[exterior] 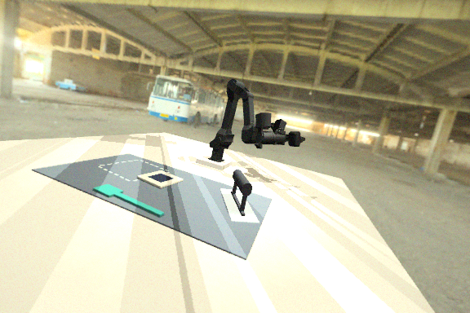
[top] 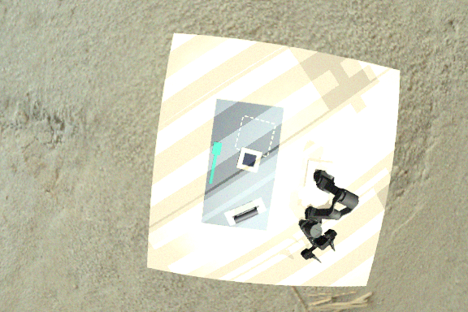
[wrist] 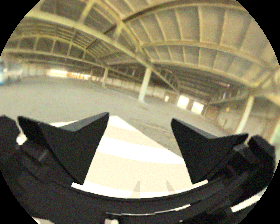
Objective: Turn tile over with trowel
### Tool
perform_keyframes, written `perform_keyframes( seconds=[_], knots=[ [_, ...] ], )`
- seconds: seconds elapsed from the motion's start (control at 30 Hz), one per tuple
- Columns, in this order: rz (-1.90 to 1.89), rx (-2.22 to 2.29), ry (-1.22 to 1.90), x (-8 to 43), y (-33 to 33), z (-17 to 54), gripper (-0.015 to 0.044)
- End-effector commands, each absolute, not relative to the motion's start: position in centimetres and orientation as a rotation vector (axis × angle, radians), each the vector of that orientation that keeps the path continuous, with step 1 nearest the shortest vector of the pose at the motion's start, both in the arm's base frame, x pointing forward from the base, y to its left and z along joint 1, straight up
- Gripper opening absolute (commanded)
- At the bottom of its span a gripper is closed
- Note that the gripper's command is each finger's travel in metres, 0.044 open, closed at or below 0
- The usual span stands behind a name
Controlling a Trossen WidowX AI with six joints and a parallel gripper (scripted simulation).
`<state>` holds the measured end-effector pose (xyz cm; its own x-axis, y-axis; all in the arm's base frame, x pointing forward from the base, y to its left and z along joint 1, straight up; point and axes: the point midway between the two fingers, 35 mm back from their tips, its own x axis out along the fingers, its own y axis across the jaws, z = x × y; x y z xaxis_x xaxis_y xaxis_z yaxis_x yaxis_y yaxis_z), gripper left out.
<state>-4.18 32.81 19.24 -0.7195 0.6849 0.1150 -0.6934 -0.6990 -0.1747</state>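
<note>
The cream tile lies flat on the grey-blue mat, its dark square mark facing up. It sits mostly outside the dashed outline, right at its near edge. The green trowel lies flat along the mat's long edge, its blade beside the tile's side of the mat and not touching the tile. My gripper is open and empty. It is raised above the table, off the mat and far from tile and trowel, pointing away from them.
A black horizontal bar on two posts stands on a white plate at the mat's end away from the outline. The arm's base stands beside the mat. The table's edge shows past the gripper's side.
</note>
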Motion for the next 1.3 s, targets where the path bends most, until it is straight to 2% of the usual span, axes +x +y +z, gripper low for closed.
perform_keyframes(
  seconds=[0.0,0.33,0.37,0.67,0.8,1.27],
  knots=[
    [2.36,0.053,-0.264,-4.18,32.81,19.24,0.0374],
    [2.359,0.053,-0.264,-4.17,32.82,19.24,0.0111],
    [2.359,0.053,-0.264,-4.17,32.82,19.24,0.01],
    [2.36,0.053,-0.264,-4.18,32.81,19.24,0.01],
    [2.36,0.053,-0.264,-4.18,32.81,19.24,0.0],
    [2.36,0.053,-0.264,-4.18,32.81,19.24,0.0]
  ],
)
